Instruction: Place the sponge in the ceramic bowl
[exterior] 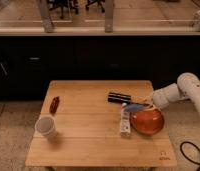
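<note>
Camera view: by right edge of worktop (93, 135), gripper (144, 103), jaws holding sponge (133, 105) over rim of ceramic bowl (148, 124). Placing step, likely; next, lower inside, let go.

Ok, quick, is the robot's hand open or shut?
Gripper: above the bowl's rim, beside the blue sponge; open or shut cannot be told.

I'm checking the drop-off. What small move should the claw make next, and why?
Probably shift the claw a little toward the ceramic bowl's middle. The sponge at its tip appears over the bowl's upper-left rim, near the black box, so dropped from here it might land outside.
</note>
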